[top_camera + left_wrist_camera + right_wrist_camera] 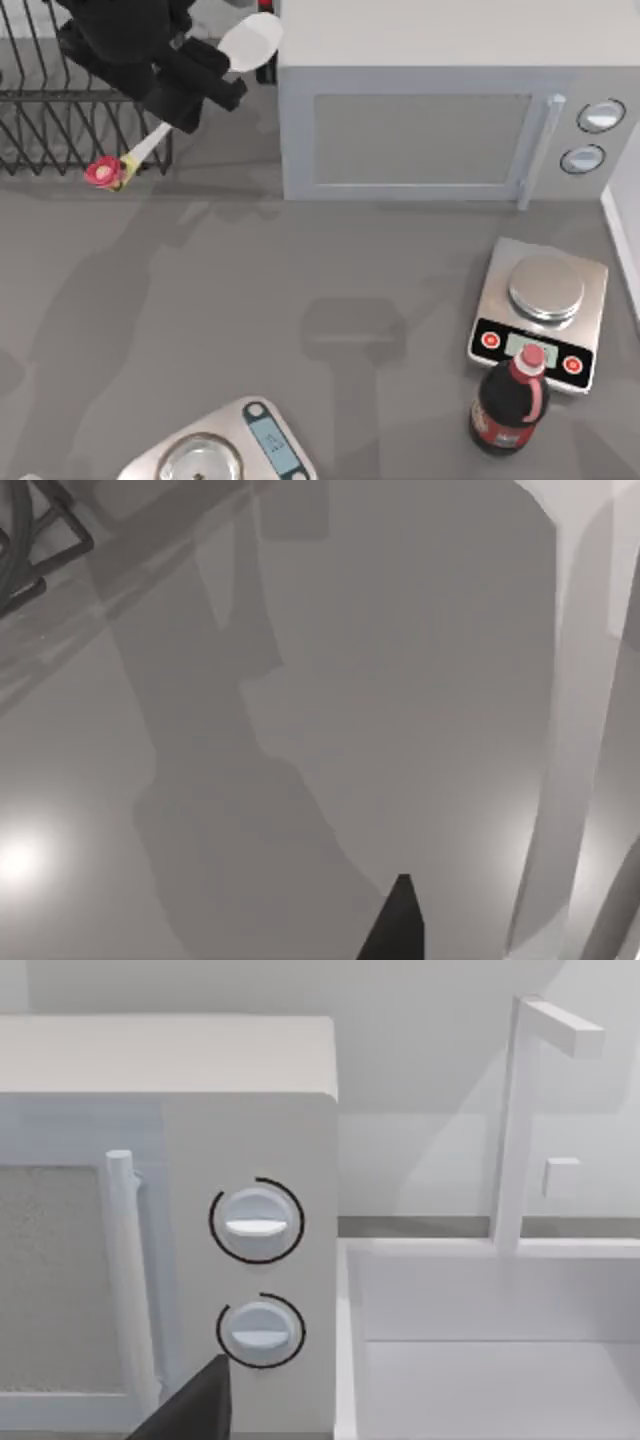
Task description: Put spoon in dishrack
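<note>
Starting at the table's near edge: a kitchen scale (225,445) at the near-left, a bottle (510,405) and a second scale (545,315) toward the near-right. Farther back, the left gripper (185,95) pinched the spoon (165,135) mid-handle, jaws pressed on the thin shaft, knob end over the dishrack's (60,120) right edge, bowl toward the microwave (440,100). Judged light, stiff and slick; a mid-handle hold seemed balanced. The right gripper (190,1410) faced the microwave's dials; its jaws could not be told.
</note>
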Action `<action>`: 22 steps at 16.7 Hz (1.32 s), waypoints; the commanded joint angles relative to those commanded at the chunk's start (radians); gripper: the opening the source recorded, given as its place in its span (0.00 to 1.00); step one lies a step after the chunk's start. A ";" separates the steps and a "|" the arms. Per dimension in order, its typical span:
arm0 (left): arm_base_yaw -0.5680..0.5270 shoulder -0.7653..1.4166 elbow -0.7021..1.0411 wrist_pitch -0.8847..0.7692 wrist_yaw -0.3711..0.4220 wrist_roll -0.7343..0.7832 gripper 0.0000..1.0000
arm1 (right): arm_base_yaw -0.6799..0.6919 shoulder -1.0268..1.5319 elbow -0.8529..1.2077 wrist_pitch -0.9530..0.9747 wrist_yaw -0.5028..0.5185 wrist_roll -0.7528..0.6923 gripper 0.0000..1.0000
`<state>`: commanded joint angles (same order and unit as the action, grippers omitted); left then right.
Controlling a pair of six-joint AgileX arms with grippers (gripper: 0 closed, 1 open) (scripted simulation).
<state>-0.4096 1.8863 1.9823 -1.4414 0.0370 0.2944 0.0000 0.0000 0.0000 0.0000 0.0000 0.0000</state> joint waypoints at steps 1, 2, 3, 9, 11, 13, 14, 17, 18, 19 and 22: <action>0.029 -0.048 -0.040 0.057 0.008 -0.014 0.00 | 0.000 0.000 0.000 0.000 0.000 0.000 1.00; 0.061 -0.099 -0.085 0.120 0.018 -0.029 0.00 | 0.000 0.000 0.000 0.000 0.000 0.000 1.00; 0.096 -0.154 -0.135 0.189 0.027 -0.046 0.00 | 0.000 0.000 0.000 0.000 0.000 0.000 1.00; 0.331 -0.532 -0.499 0.696 0.093 -0.154 0.00 | 0.000 0.000 0.000 0.000 0.000 0.000 1.00; 0.409 -0.668 -0.617 0.865 0.115 -0.189 0.00 | 0.000 0.000 0.000 0.000 0.000 0.000 1.00; 0.479 -0.797 -0.720 1.012 0.136 -0.223 0.00 | 0.000 0.000 0.000 0.000 0.000 0.000 1.00; 0.509 -0.855 -0.763 1.072 0.146 -0.238 0.00 | 0.000 0.000 0.000 0.000 0.000 0.000 1.00; 0.575 -0.971 -0.849 1.190 0.165 -0.273 0.00 | 0.000 0.000 0.000 0.000 0.000 0.000 1.00; 0.586 -0.989 -0.863 1.209 0.169 -0.279 0.00 | 0.000 0.000 0.000 0.000 0.000 0.000 1.00; 0.591 -0.996 -0.869 1.216 0.170 -0.282 0.00 | 0.000 0.000 0.000 0.000 0.000 0.000 1.00; 0.591 -0.996 -0.869 1.216 0.170 -0.282 0.00 | 0.000 0.000 0.000 0.000 0.000 0.000 1.00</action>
<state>0.1811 0.8904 1.1136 -0.2257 0.2070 0.0126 0.0000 0.0000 0.0000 0.0000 0.0000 0.0000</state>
